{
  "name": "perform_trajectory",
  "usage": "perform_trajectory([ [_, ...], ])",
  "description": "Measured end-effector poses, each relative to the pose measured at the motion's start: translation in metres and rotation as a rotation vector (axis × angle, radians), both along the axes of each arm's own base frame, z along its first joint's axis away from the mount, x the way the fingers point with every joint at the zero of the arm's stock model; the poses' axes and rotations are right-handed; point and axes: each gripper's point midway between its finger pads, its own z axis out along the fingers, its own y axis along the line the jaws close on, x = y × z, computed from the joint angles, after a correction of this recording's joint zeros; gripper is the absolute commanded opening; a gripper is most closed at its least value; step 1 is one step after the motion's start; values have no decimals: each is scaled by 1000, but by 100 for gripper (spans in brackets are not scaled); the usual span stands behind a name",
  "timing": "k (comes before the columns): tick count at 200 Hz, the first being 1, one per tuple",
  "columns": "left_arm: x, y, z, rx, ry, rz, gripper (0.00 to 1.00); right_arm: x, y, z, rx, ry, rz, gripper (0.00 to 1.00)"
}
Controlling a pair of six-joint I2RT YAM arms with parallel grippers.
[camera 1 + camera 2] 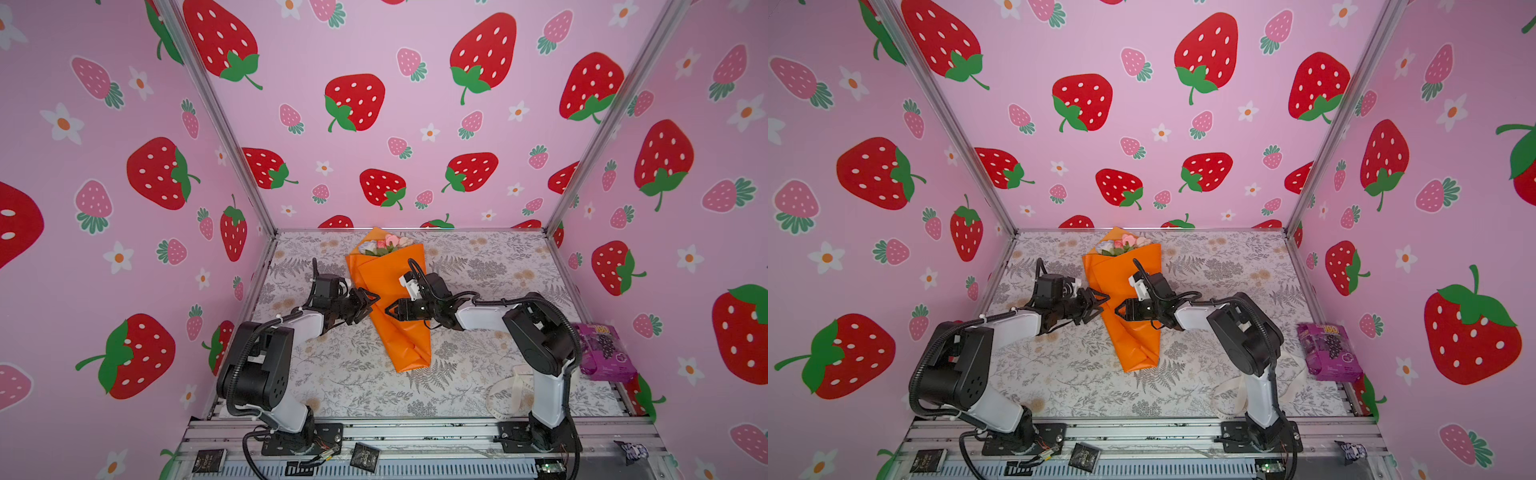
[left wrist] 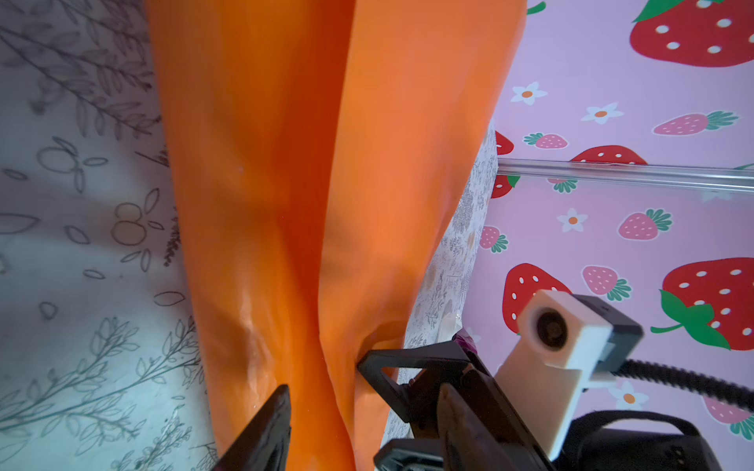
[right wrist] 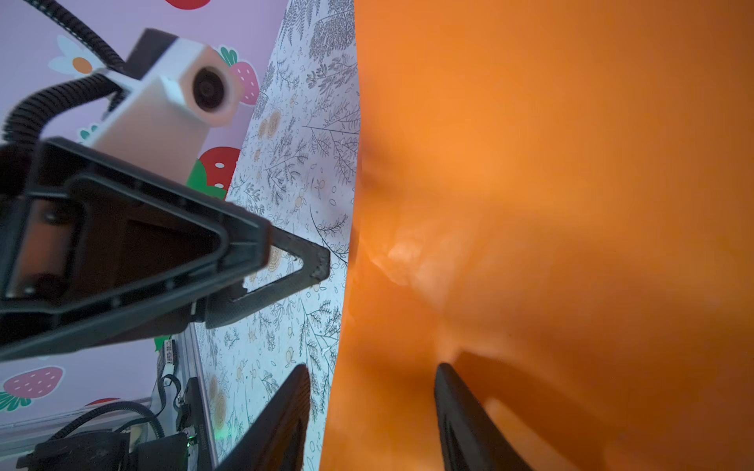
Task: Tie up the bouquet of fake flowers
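The bouquet of fake flowers lies on the table in an orange paper cone [image 1: 384, 278] [image 1: 1117, 276], with pink and white blooms [image 1: 386, 243] [image 1: 1125, 243] showing at its far end. In both top views my two grippers face each other across the cone's narrow middle. The left gripper [image 1: 372, 306] [image 1: 1105, 301] [image 2: 363, 391] is open, its jaws straddling a fold of the orange paper [image 2: 326, 244]. The right gripper [image 1: 390, 311] [image 1: 1119, 311] [image 3: 373, 373] is open too, one finger over the table and one over the paper [image 3: 530, 204]. A right finger [image 2: 387, 367] presses into the cone.
A cream ribbon [image 1: 511, 395] lies looped on the floral table [image 1: 478, 266] at the front right, partly behind the right arm. A purple package [image 1: 602, 353] rests at the right edge. Strawberry-print walls enclose three sides. Small black packets [image 1: 363, 455] sit on the front rail.
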Motion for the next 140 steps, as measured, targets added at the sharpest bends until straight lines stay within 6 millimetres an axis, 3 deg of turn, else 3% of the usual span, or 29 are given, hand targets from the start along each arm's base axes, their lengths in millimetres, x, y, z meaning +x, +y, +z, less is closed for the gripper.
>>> perform_trajectory([
  [42, 4, -10, -9, -10, 39, -15, 48, 0, 0, 0, 3, -2, -2, 49],
  [92, 15, -20, -24, -31, 65, -30, 14, 0, -2, 3, 4, -6, -7, 50],
  [115, 16, -22, -26, -35, 70, -37, 2, -2, -20, 19, 10, -29, -40, 51],
  [128, 18, -22, -24, -34, 59, -44, 0, -5, -37, 34, 23, -48, -71, 51],
  [140, 20, -23, -20, -35, 42, -57, 0, -7, -57, 47, 42, -60, -113, 45],
])
